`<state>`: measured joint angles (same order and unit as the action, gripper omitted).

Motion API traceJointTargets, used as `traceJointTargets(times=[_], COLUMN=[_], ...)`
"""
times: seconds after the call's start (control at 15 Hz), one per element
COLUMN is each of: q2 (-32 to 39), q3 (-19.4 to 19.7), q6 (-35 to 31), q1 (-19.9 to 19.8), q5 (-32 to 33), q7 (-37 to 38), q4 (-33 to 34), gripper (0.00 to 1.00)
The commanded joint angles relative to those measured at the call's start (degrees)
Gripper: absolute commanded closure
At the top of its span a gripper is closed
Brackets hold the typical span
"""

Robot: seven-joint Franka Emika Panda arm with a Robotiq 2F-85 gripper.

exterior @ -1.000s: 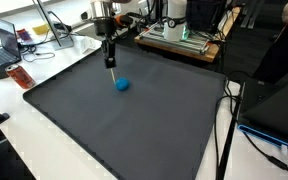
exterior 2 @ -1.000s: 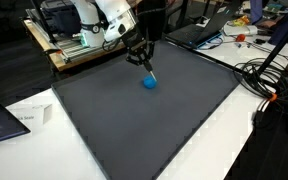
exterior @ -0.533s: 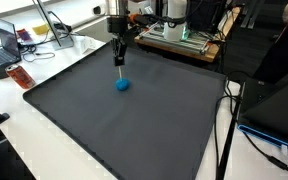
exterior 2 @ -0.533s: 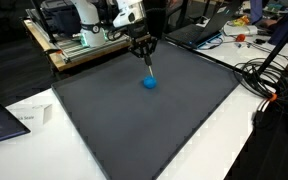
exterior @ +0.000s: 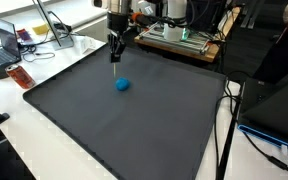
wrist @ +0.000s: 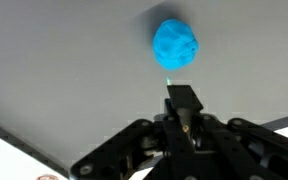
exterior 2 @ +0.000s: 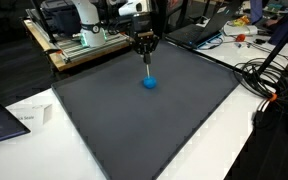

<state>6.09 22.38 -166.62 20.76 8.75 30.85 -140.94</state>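
Note:
A small blue ball (exterior: pixel 122 85) (exterior 2: pixel 149 83) lies on the dark grey mat (exterior: pixel 134 130) (exterior 2: pixel 134 130), toward its far side. My gripper (exterior: pixel 115 44) (exterior 2: pixel 146 46) hangs above and just behind the ball. It is shut on a thin stick (exterior: pixel 116 57) (exterior 2: pixel 148 66) with a pale blue tip. The stick points down at a slant and its tip hovers a little above the ball without touching it. In the wrist view the ball (wrist: pixel 174 44) sits ahead of the shut gripper (wrist: pixel 182 104), and only a sliver of the stick (wrist: pixel 169 82) shows.
The mat lies on a white table (exterior: pixel 14 130). A laptop (exterior: pixel 4 45) and a red object (exterior: pixel 21 76) sit at one side. Benchtop equipment (exterior: pixel 179 35) (exterior 2: pixel 79 40) stands behind the mat. Cables (exterior 2: pixel 269 85) trail along another edge.
The gripper has risen and shifted slightly over the ball. The stick, tilted before, now hangs at a different tilt with its tip higher. The ball has not moved.

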Motion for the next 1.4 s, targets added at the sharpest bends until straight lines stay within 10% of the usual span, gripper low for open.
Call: traceJointTargets(times=[0.0,0.07,0.13,0.6,0.93,1.33], q2=[-4.19,-5.54,-6.89,-9.30,-9.77,-10.49], q3=[3.38,2.12,-7.16,-21.61,-22.65,-22.11], q6=[11.93,15.20,18.79,25.43,25.45,8.69], q1=[6.20,6.84,-0.81,-10.45,-11.98,-15.35], q5=[13.89,13.20,13.02,8.51,7.36,-9.20], q7=[12.09,11.03,10.39,8.11,6.50,-10.85], q4=[3.53,3.74,4.11,4.65,3.99,-5.19], gripper=[0.97,0.97,0.97,0.87,0.97,0.97])
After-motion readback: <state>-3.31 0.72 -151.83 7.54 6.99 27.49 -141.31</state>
